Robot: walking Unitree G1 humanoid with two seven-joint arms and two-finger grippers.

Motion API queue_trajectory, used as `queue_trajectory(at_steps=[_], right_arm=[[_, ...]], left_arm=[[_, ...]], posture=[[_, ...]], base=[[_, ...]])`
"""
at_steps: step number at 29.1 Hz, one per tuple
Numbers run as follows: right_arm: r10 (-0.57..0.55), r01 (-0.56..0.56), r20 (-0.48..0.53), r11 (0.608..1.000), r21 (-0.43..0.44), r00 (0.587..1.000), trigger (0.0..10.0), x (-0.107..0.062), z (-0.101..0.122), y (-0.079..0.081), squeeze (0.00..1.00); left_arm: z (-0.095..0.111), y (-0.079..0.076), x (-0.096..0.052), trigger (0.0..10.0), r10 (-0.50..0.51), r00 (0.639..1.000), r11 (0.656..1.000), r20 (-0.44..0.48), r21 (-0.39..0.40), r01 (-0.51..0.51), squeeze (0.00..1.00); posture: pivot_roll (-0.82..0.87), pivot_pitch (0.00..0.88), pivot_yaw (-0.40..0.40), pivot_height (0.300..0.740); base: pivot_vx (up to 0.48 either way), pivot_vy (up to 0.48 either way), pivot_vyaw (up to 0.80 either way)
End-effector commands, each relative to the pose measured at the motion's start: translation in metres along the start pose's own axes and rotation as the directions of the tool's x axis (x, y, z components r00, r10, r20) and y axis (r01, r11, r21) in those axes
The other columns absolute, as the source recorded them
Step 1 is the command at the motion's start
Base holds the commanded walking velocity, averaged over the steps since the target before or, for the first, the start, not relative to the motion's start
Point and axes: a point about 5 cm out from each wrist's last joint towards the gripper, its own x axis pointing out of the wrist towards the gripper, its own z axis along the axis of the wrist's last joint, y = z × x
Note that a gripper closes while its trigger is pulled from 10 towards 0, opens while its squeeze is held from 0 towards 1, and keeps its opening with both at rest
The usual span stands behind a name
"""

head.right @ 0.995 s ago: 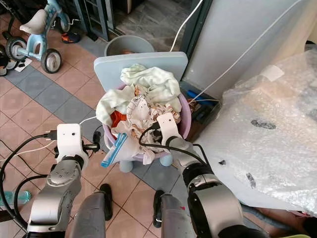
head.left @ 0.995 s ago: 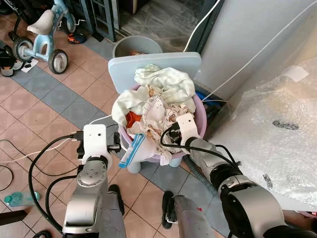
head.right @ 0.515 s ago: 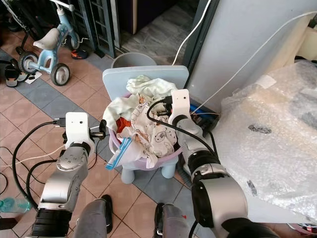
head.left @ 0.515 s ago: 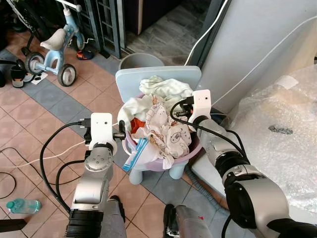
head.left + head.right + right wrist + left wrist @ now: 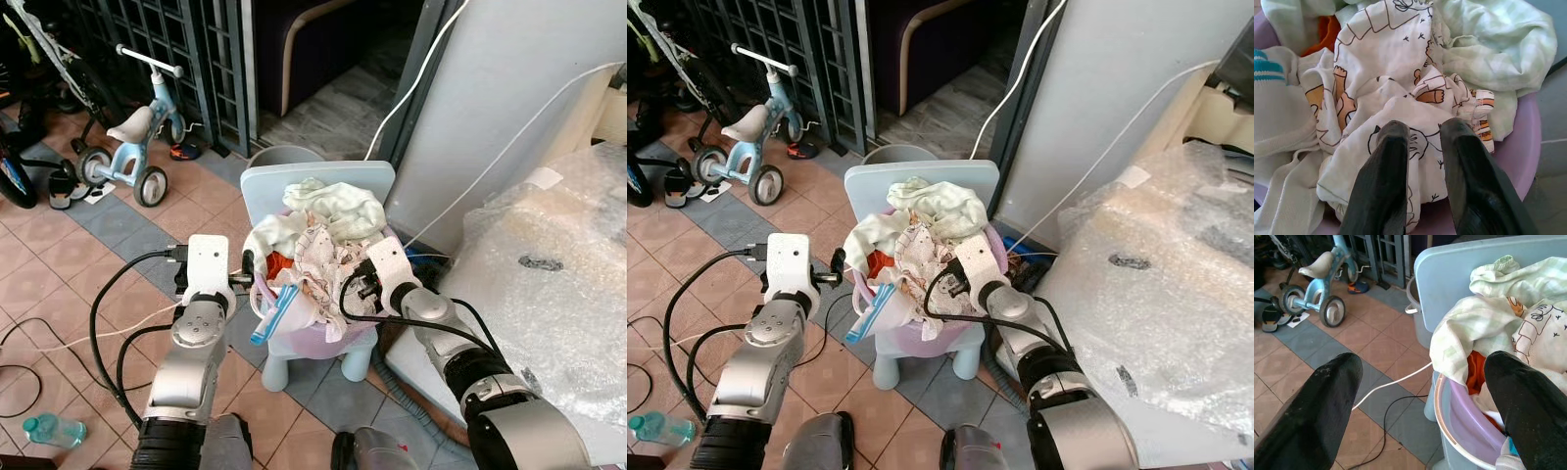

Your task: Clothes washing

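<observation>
A purple basin point(image 5: 369, 327) heaped with laundry stands on a pale blue child's chair point(image 5: 323, 182). On top lie a pale green cloth point(image 5: 339, 206), a white cloth with cartoon prints point(image 5: 319, 258), an orange piece point(image 5: 278, 262) and a white item with blue stripes point(image 5: 268, 313) hanging over the front rim. My left gripper point(image 5: 1420, 367) is open, level with the basin's left rim point(image 5: 1442, 406) and just outside it. My right gripper point(image 5: 1422, 129) is at the basin's right side, its fingers point(image 5: 1386, 161) partly open over a fold of the printed cloth point(image 5: 1400, 73).
A grey bucket point(image 5: 284, 157) stands behind the chair, with a blue tricycle point(image 5: 132, 157) and a metal grille point(image 5: 176, 49) further left. A bulky object in bubble wrap point(image 5: 558, 294) stands close on the right. Cables point(image 5: 59, 338) and a bottle point(image 5: 44, 429) lie on the tiled floor.
The camera has risen and now looks further ahead. My right gripper rose and partly opened, staying over the printed cloth. The left gripper stays by the left rim.
</observation>
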Motion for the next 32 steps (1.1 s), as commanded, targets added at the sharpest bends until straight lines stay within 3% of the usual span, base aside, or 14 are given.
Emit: queue_trajectory(at_steps=[1,3,8,14,15,16,17,19,23,28,32], right_arm=[[-0.003,0.004,0.036,1.0,-0.029,0.999,10.0,0.001,0.009,-0.001,1.0],[-0.025,0.03,0.073,0.997,-0.073,0.997,10.0,0.002,0.015,-0.002,1.0],[-0.059,0.07,0.149,0.995,-0.069,0.987,10.0,0.001,0.025,-0.004,1.0],[-0.022,0.026,0.048,0.997,-0.07,0.999,10.0,0.006,0.016,0.005,1.0],[-0.014,0.015,0.019,0.998,-0.063,1.0,10.0,0.007,0.013,0.008,0.65],[-0.009,0.009,0.003,0.998,-0.059,1.0,10.0,0.008,0.011,0.01,0.65],[-0.004,0.004,-0.012,1.0,-0.026,1.0,10.0,0.009,0.01,0.014,0.0],[-0.011,0.013,-0.029,0.998,0.053,1.0,10.0,0.014,0.012,0.02,0.0],[-0.026,0.027,-0.018,0.997,0.077,0.999,10.0,0.016,0.018,0.021,0.0],[-0.062,0.064,-0.024,0.995,0.072,0.998,10.0,0.02,0.025,0.021,0.0],[-0.059,0.059,-0.068,0.998,0.009,0.996,10.0,0.021,0.022,0.028,0.0]], left_arm=[[0.004,-0.005,-0.003,10.0,-0.031,0.999,1.0,0.012,0.005,0.031,0.0],[0.001,-0.006,-0.008,10.0,-0.039,0.999,0.999,0.004,0.006,0.039,0.0],[-0.004,-0.005,-0.015,10.0,-0.037,0.999,0.999,-0.022,-0.002,0.037,0.0],[-0.007,0.002,-0.027,10.0,-0.011,0.998,1.0,-0.059,0.004,0.011,0.0],[-0.007,0.004,-0.029,10.0,-0.004,0.998,1.0,-0.062,0.006,0.005,0.0],[-0.007,0.006,-0.032,10.0,0.0,0.998,1.0,-0.064,0.007,0.0,0.0],[-0.007,0.008,-0.035,10.0,0.008,0.998,1.0,-0.069,0.009,-0.008,0.0],[-0.007,0.012,-0.043,10.0,0.027,0.997,1.0,-0.077,0.009,-0.026,0.0],[-0.005,0.016,-0.051,10.0,0.041,0.996,0.999,-0.077,0.002,-0.041,0.0],[-0.007,0.019,-0.067,10.0,0.056,0.993,0.998,-0.101,0.001,-0.056,0.0],[-0.008,0.019,-0.075,10.0,0.058,0.991,0.998,-0.119,-0.001,-0.059,0.0]], posture=[[0.05,0.082,-0.035,0.74],[0.06,0.108,-0.037,0.74],[0.07,0.151,-0.045,0.74],[0.12,0.211,-0.052,0.74],[0.13,0.222,-0.052,0.74],[0.13,0.226,-0.052,0.74],[0.15,0.24,-0.052,0.74],[0.17,0.26,-0.052,0.74],[0.2,0.285,-0.05,0.74],[0.23,0.33,-0.051,0.74],[0.24,0.356,-0.053,0.74]], base=[[0.0,0.0,0.0],[0.0,0.0,0.0],[0.0,0.0,0.0],[0.0,0.0,0.0],[0.0,0.0,0.0],[0.0,0.0,0.0],[0.0,0.0,0.0],[0.0,0.0,0.0],[0.0,0.0,0.0],[0.0,0.0,0.0],[0.0,0.0,0.0]])
